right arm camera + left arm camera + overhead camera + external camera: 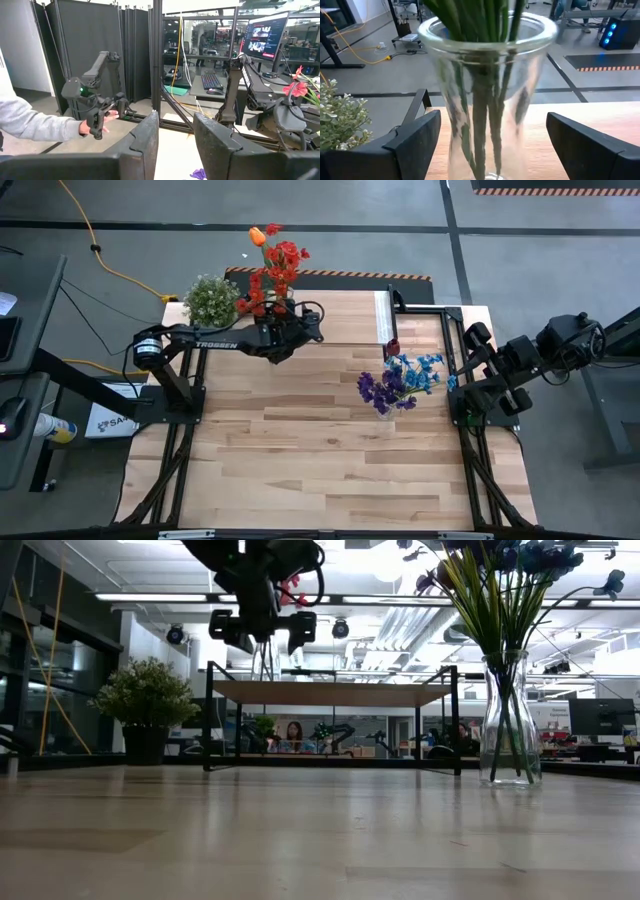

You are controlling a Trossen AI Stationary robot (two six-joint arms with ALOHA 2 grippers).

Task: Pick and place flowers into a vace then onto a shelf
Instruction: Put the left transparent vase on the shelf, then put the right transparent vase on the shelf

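The flowers (274, 268) come as two bunches, each in its own clear glass vase: a red cluster with one orange tulip (257, 236) standing on the shelf (345, 316) toward 12 o'clock on the table, and a purple and blue bunch (402, 380) on the light wood table (330, 460) toward 3 o'clock. The left arm reaches from the 9 o'clock side across to the shelf, its wrist level over the plank, and the left gripper (287, 328) stands with its jaws spread wide on either side of the red bunch's vase (487, 100), with a gap between each finger and the glass. In the left wrist view the green stems (485, 75) run straight down through the narrow neck, packed close together. The right arm is folded back at the table's 3 o'clock edge, and the right gripper (176, 145) points inward across the table, its two fingers partly parted around nothing. One bushy pale-green potted plant (211, 300) sits at the shelf's end nearest 10 o'clock. In the right wrist view a person's hand (97, 125) grips a dark handheld device (95, 107).
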